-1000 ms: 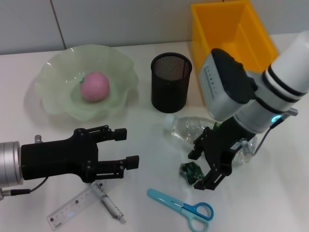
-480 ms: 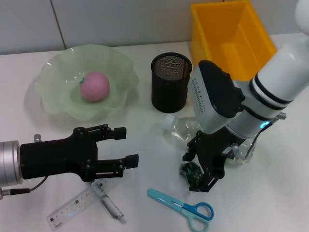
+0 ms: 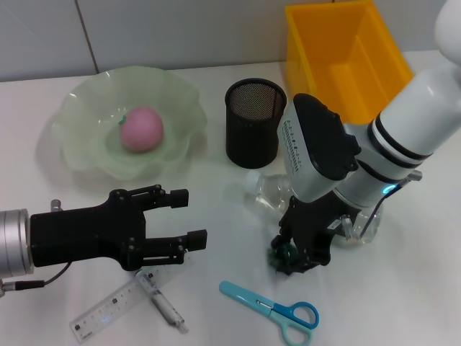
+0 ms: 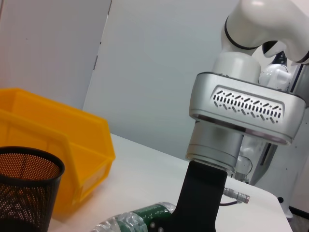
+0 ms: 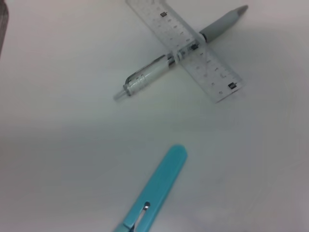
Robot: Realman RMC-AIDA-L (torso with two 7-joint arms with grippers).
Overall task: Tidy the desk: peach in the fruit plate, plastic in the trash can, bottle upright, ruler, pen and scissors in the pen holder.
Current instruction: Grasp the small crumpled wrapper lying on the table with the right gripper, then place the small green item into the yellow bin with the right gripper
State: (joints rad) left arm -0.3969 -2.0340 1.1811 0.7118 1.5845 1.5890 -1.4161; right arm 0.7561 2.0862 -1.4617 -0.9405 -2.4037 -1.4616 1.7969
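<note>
Since a second ago our right gripper (image 3: 294, 258) has slid in from the right and dropped onto the green plastic scrap (image 3: 286, 254), and its fingers are now starting to close around it, though the scrap still sits on the white desk (image 3: 216, 216). Our left gripper (image 3: 180, 220) hasn't budged: parked well above the desk, jaws spread wide, above the clear ruler (image 3: 108, 311) and the pen (image 3: 164, 303) crossing it. We've got the peach (image 3: 141, 129) sitting in the green fruit plate (image 3: 86, 122) already. Lying on its side behind the right wrist is the bottle (image 3: 277, 193), near the black mesh pen holder (image 3: 255, 122). Blue scissors (image 3: 277, 310) lie just in front of the scrap, and the yellow trash can (image 3: 346, 58) is at the back right.
</note>
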